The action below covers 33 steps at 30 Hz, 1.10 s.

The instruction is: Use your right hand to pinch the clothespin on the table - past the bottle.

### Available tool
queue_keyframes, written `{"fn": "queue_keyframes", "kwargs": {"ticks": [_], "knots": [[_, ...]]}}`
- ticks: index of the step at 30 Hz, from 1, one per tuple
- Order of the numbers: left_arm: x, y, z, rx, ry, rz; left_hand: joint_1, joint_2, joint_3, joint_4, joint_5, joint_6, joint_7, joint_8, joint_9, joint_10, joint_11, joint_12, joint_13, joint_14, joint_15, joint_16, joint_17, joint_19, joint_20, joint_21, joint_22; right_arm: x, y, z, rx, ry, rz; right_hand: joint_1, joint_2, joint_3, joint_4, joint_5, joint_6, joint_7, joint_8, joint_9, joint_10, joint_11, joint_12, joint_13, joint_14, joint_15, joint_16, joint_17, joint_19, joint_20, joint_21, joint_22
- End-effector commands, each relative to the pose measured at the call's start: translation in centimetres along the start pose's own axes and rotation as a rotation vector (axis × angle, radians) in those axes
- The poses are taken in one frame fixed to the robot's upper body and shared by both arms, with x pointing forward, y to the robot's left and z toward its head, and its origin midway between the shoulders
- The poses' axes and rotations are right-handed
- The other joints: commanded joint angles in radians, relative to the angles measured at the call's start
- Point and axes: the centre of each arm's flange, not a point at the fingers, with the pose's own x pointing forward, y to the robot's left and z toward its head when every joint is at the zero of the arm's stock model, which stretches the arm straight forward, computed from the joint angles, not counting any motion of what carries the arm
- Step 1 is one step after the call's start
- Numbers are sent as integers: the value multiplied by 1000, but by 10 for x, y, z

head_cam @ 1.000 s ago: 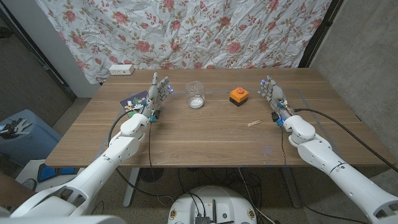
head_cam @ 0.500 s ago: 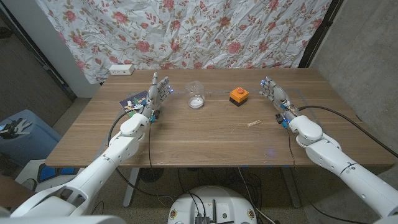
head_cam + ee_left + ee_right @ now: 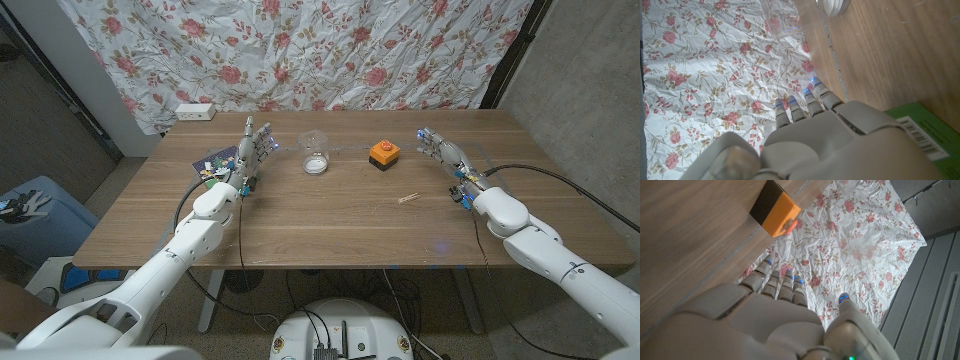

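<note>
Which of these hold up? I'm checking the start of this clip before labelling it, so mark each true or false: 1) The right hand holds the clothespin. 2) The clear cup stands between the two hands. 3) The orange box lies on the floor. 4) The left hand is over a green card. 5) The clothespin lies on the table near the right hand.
1) False. The right hand holds nothing, fingers apart; the clothespin lies on the table.
2) True. The clear cup stands between the hands.
3) False. The orange box sits on the table, past the clothespin.
4) True. The left hand is over the green card.
5) True.
</note>
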Motion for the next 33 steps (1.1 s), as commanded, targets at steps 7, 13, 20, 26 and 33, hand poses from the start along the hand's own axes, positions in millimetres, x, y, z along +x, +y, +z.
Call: {"fn": "queue_keyframes", "kwargs": {"ticks": [7,13,20,26,33], "knots": [[0,0,0,0,0,0,3,8,0,6,4,0,-9,6,5,3,-7,6,2,8,-7,5,3,6,-1,7,2,-9,-2,-2,-247,-100,109,25,3,6,-15,-6,5,-19,6,3,1,-14,2,3,2,-13,4,1,-18,5,-2,4],[0,0,0,0,0,0,3,8,0,6,4,0,-9,6,5,2,-7,6,2,8,-8,5,3,7,-2,7,2,-12,-3,0,-334,-131,142,32,5,10,-23,-8,0,-34,3,3,-1,-18,2,4,0,-12,3,0,-25,6,-2,4],[0,0,0,0,0,0,3,8,0,6,4,0,-9,6,5,3,-6,6,2,9,-8,5,3,6,-1,7,2,-14,-5,6,-444,-153,190,48,5,18,-43,-13,-23,-52,-3,4,-25,-40,-4,5,-21,-5,-5,-2,-59,20,-6,5],[0,-1,-1,0,0,0,3,8,0,6,4,0,-9,6,5,3,-7,6,2,9,-8,5,3,6,-2,7,2,-16,-9,11,-550,-157,219,56,3,22,-58,-17,-46,-60,-6,5,-41,-50,-5,6,-50,15,-11,-1,-84,38,-6,6],[1,-1,-1,0,0,0,3,8,0,6,4,0,-9,6,5,2,-8,6,2,9,-8,5,3,7,-2,7,2,-21,-16,19,-661,-130,277,83,-1,34,-87,-19,-70,-68,-5,6,-59,-56,-5,7,-83,32,-18,-1,-113,51,-6,7]]}}
